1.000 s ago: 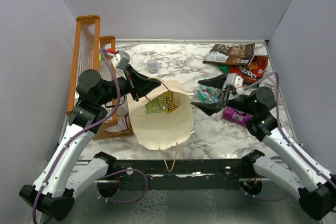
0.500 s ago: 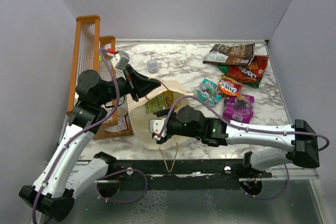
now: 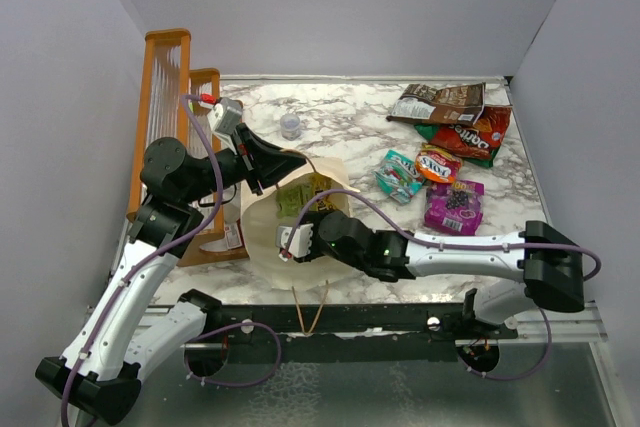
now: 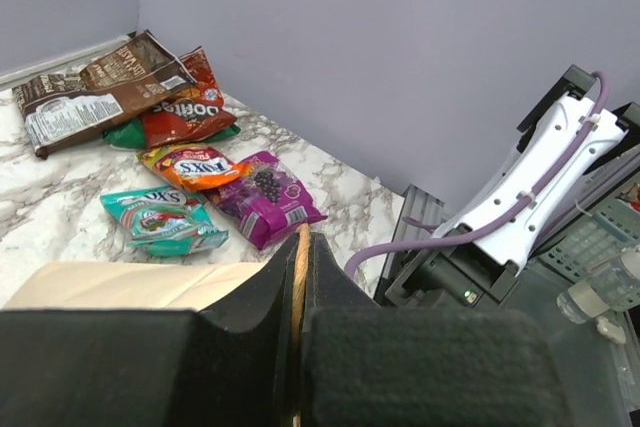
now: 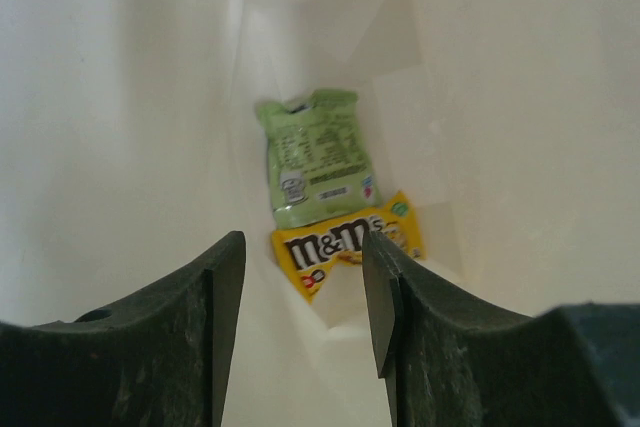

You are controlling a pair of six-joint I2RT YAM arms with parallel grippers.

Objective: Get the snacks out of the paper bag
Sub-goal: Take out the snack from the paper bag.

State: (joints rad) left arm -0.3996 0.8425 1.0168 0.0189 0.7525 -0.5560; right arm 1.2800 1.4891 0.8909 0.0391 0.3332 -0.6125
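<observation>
Snacks (image 3: 453,205): I see most out on the worktop (image 3: 350,112), green packet (image 5: 315,162) and yellow candy pack (image 5: 345,242) left in the cream paper bag (image 5: 100,97); right jaws spread, left jaws pinching its tan handle (image 4: 300,247).

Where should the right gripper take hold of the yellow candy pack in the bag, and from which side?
Grip the candy pack across its free lower-left corner in the right wrist view, coming down through the open mouth of the bag. It lies flat on the bottom, its upper edge meeting the green packet, so that corner looks clearest. The right gripper, jaws apart, points at it.
</observation>
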